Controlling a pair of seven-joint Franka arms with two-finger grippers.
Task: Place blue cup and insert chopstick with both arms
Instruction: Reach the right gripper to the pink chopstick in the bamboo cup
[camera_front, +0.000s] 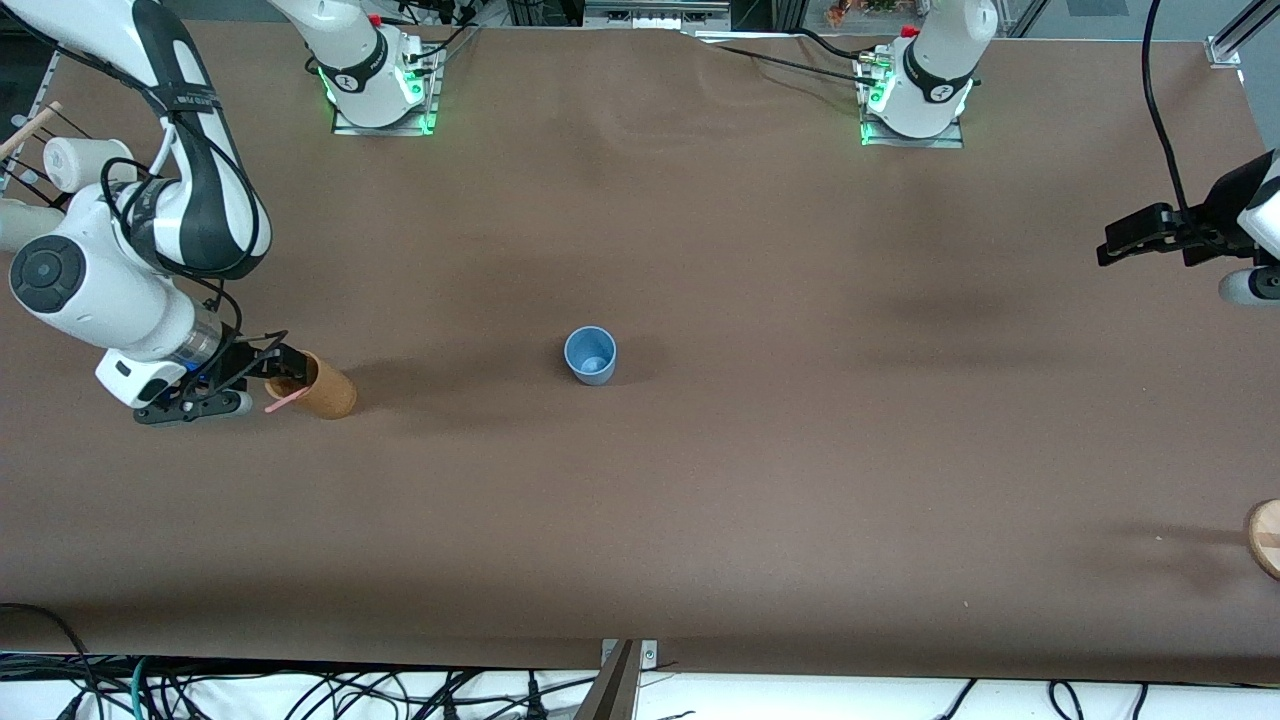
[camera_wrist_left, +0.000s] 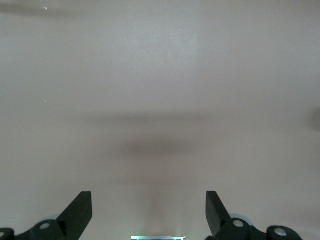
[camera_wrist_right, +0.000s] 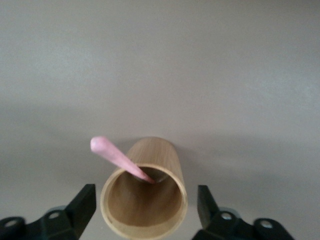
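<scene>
At the centre of the front view you see the blue cup (camera_front: 590, 355) standing upright on the brown table (camera_front: 760, 470), mouth up, with nothing inside it and no gripper near it. At middle left of that view, toward the right arm's end of the table, the right gripper (camera_front: 262, 378) sits at the mouth of a tan cup (camera_front: 322, 387), which stands well apart from the blue cup. The chopstick (camera_front: 284, 402) leans inside the tan cup, its pink end projecting over the rim. In the right wrist view the two black fingers (camera_wrist_right: 83, 206) stand apart on either side of the tan cup (camera_wrist_right: 150, 200); you cannot tell whether they touch its wall, and the chopstick (camera_wrist_right: 117, 157) rises from the cup's interior past the rim, free of both fingers. At the right edge of the front view the left gripper (camera_front: 1125, 240) hangs over bare table, waiting; in the left wrist view its fingers (camera_wrist_left: 80, 212) are spread wide with only table surface between them.
</scene>
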